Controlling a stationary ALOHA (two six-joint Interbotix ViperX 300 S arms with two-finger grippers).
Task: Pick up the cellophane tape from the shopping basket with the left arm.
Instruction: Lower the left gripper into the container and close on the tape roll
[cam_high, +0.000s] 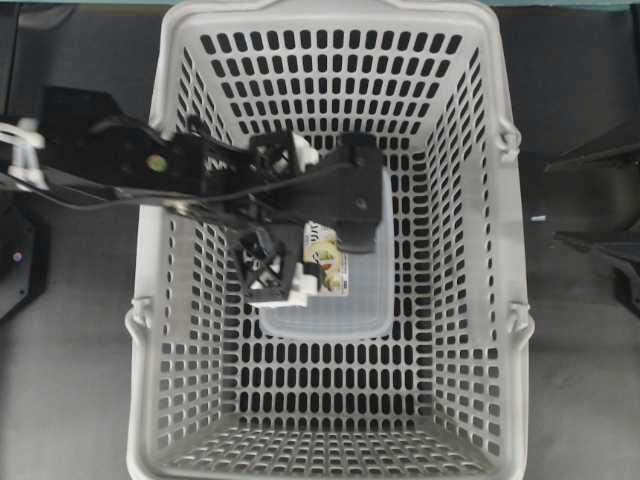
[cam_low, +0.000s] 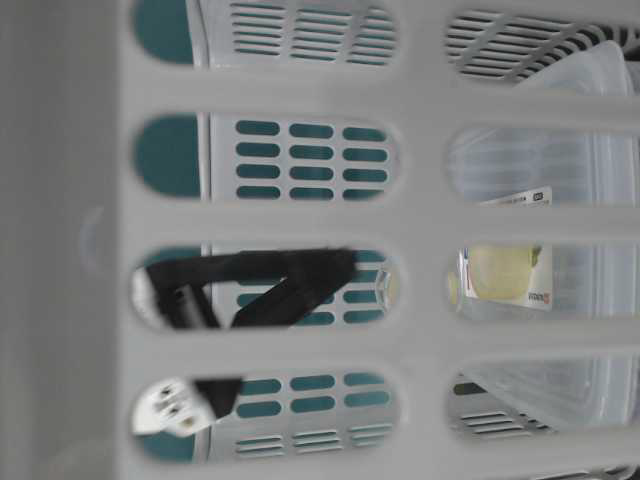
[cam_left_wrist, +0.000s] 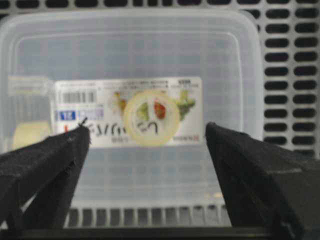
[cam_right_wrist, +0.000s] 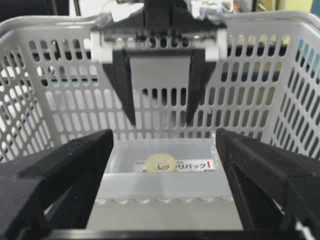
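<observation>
The cellophane tape (cam_left_wrist: 151, 118) is a small pale yellow ring lying flat on the label of the clear box (cam_left_wrist: 150, 45), inside the shopping basket (cam_high: 330, 15). It also shows in the right wrist view (cam_right_wrist: 160, 162). In the overhead view my arm hides part of it. My left gripper (cam_left_wrist: 146, 129) is open and empty and points down. It hovers above the box, with one finger on each side of the ring and well apart from it. From the right wrist view the left gripper (cam_right_wrist: 161, 120) hangs clear of the box. My right gripper (cam_right_wrist: 165, 135) is open and empty, outside the basket.
The clear box (cam_high: 330, 315) lies on the basket floor near the middle, and the perforated walls (cam_right_wrist: 50, 30) rise on all sides. A second pale yellowish shape (cam_left_wrist: 30, 134) sits at the box's edge behind one finger; I cannot tell what it is.
</observation>
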